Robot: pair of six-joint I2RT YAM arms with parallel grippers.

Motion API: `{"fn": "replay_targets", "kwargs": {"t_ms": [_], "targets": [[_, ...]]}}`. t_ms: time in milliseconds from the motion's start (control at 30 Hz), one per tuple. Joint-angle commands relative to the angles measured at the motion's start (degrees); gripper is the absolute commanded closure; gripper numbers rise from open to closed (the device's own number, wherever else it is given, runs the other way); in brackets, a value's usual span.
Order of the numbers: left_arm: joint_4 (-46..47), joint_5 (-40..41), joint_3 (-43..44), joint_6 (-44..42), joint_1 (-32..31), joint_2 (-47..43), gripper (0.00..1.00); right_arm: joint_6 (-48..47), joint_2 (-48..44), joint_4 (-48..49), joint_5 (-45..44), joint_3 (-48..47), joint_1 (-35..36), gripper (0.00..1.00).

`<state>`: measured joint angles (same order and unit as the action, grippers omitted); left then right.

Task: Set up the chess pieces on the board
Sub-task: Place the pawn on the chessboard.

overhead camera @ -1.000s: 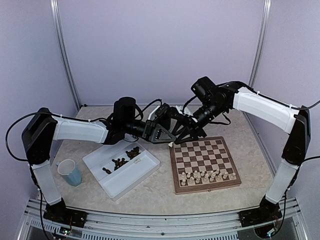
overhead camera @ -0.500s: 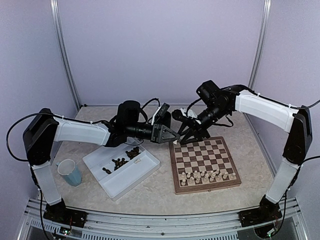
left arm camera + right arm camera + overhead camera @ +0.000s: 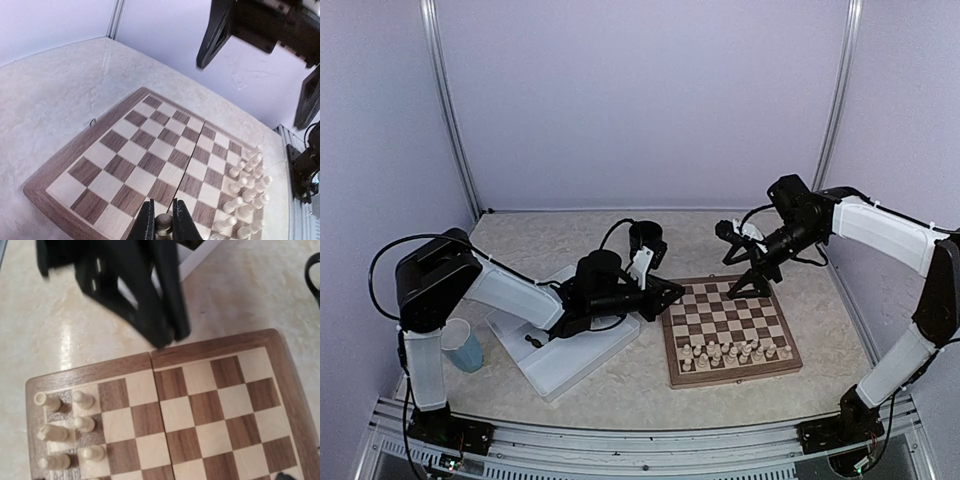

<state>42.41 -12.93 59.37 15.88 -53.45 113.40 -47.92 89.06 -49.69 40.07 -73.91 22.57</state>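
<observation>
Top external view, from left to right: far left, a blue cup [image 3: 460, 345] upright on the marbled table [image 3: 620, 395], close beside the left arm's base link. Next to it a white tray [image 3: 565, 365], set askew, holding a few dark chess pieces [image 3: 533, 341], partly hidden under the forearm lying across it. Right of the tray, the left gripper [image 3: 672, 292], raised by the middle of the board's left edge. Seen through the left wrist camera: fingers [image 3: 147, 222] pinched tight on 1 small round-headed piece [image 3: 163, 225], poised over the board's wooden border near the centre seam; clear of the wood; colour dull and brownish, hard to call. Board itself flat on the table, just right of the tray. Along its near edge, 2 rows of cream pieces [image 3: 735, 352], upright on their squares, centre seam parallel to those rows. Further right, above the board, the right gripper [image 3: 745, 262], raised clear of the squares, jaws spread wide with nothing between them, well apart from the left gripper. Right wrist view blurred at the top by dark gripper parts, with the cream rows at lower left and the tray's corner just beyond the board's border.
</observation>
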Motion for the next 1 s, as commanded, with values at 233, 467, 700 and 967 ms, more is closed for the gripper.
{"fn": "replay_targets", "kwargs": {"t_ms": [233,467,700,967], "targets": [[15.22,6.76,-3.87,-6.41,-4.37,10.16,1.0,5.7,-0.61,4.91,-1.91,1.63,-0.68,0.01],[12.07,7.74,-2.89,-8.03,-4.53,11.76,0.85,5.99,0.75,4.54,-2.2,0.65,-0.68,0.01],[4.27,8.14,-2.03,-10.72,-4.68,5.84,0.71,6.61,2.43,4.26,-2.61,-1.72,-0.68,0.01],[-8.48,11.74,0.3,-13.28,-4.83,-8.52,0.64,12.87,4.52,8.8,-3.51,-5.4,-2.53,0.01]]}}
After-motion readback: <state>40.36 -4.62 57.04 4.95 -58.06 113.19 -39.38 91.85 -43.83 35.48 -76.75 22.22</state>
